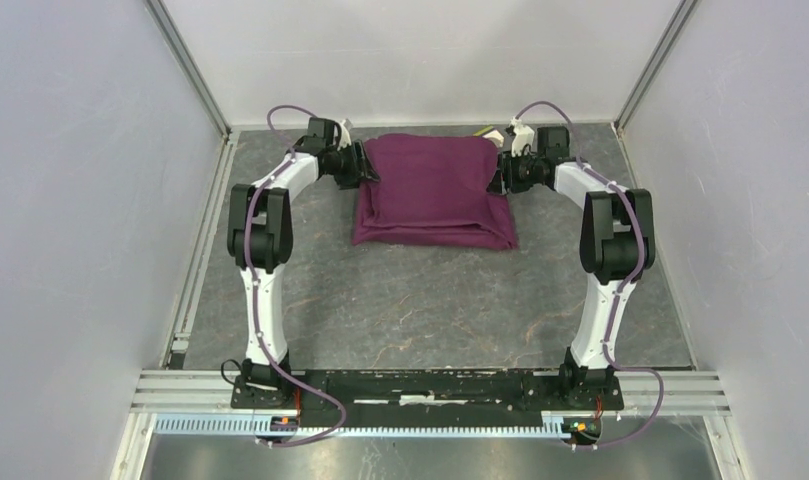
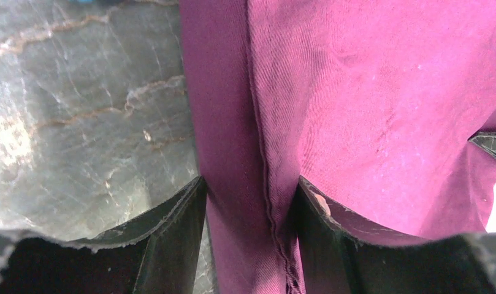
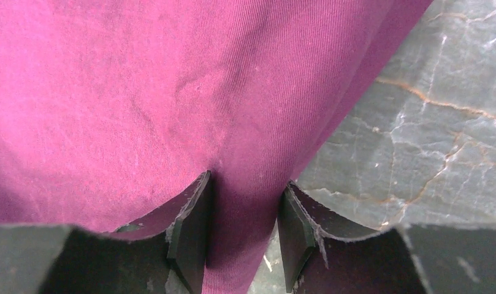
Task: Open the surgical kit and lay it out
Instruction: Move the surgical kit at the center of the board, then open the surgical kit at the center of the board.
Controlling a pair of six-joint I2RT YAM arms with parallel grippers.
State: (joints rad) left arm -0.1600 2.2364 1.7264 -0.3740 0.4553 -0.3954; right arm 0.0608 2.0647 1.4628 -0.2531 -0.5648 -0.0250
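The surgical kit is a folded dark purple cloth [image 1: 435,190] bundle lying at the far middle of the table; its contents are hidden inside. My left gripper [image 1: 365,165] is at the middle of the bundle's left edge. In the left wrist view a hemmed fold of the cloth [image 2: 368,92] fills the gap of the left gripper [image 2: 251,184], touching both fingers. My right gripper [image 1: 500,172] is at the middle of the right edge. In the right wrist view a thick edge of the cloth [image 3: 141,92] is pinched in the right gripper [image 3: 246,184].
The grey marbled table [image 1: 430,300] is boxed in by pale walls on the left, right and back. A small yellow-green and white piece [image 1: 488,131] lies just behind the bundle's far right corner, close to the right wrist.
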